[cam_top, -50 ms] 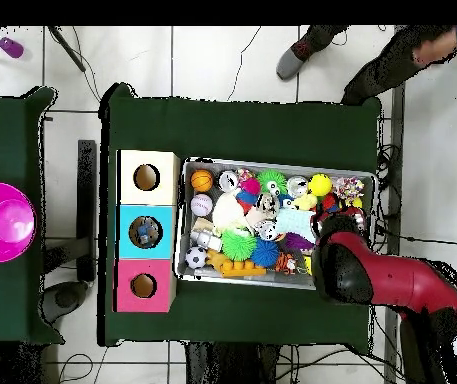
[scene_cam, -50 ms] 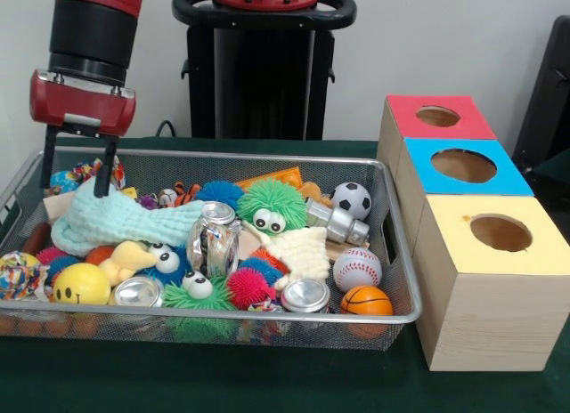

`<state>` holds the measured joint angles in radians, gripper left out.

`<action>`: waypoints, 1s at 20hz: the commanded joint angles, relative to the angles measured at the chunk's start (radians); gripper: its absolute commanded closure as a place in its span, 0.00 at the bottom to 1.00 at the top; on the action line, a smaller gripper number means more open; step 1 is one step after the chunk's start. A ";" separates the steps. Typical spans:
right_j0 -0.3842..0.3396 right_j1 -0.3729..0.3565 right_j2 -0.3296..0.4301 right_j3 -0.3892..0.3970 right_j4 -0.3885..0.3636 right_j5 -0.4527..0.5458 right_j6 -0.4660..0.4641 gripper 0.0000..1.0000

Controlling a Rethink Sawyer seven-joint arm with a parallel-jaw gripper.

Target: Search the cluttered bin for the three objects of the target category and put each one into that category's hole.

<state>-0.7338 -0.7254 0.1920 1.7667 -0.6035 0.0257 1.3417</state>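
Note:
A wire mesh bin [scene_cam, -50 ms: 205, 328] holds a heap of toys. At its right end lie a soccer ball [scene_cam, -50 ms: 351, 199], a baseball [scene_cam, -50 ms: 357, 269] and a basketball [scene_cam, -50 ms: 366, 300]. Several silver cans [scene_cam, -50 ms: 305, 295], fuzzy toys with big eyes [scene_cam, -50 ms: 264, 206] and a yellow smiley ball [scene_cam, -50 ms: 80, 284] fill the middle and left. A light blue cloth [scene_cam, -50 ms: 125, 219] lies across the left part. My gripper [scene_cam, -50 ms: 76, 189] is open at the bin's far left, its fingers straddling the cloth's raised end. In the overhead view the arm [cam_top, -50 ms: 372, 275] covers the gripper.
Three wooden boxes with round holes stand right of the bin: red top [scene_cam, -50 ms: 438, 117], blue top [scene_cam, -50 ms: 463, 166], yellow top [scene_cam, -50 ms: 500, 232]. A cream cloth [scene_cam, -50 ms: 303, 251] lies mid-bin. A person's shoe [cam_top, -50 ms: 297, 58] shows beyond the table. A magenta object [cam_top, -50 ms: 2, 222] sits on a side table.

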 commanded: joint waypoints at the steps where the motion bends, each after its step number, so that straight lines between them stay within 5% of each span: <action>1: 0.006 -0.025 -0.089 0.080 0.039 -0.001 0.217 0.00; 6: -0.040 -0.172 -0.088 0.219 0.037 -0.020 0.226 0.00; 11: -0.100 -0.151 -0.024 0.223 0.049 -0.032 0.217 0.00; 15: -0.005 -0.041 -0.117 0.118 0.066 -0.021 0.219 0.00; 20: 0.222 0.019 -0.386 0.109 0.140 -0.136 0.304 0.00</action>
<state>-0.6704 -0.7909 -0.0166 1.8840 -0.5536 0.0053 1.3448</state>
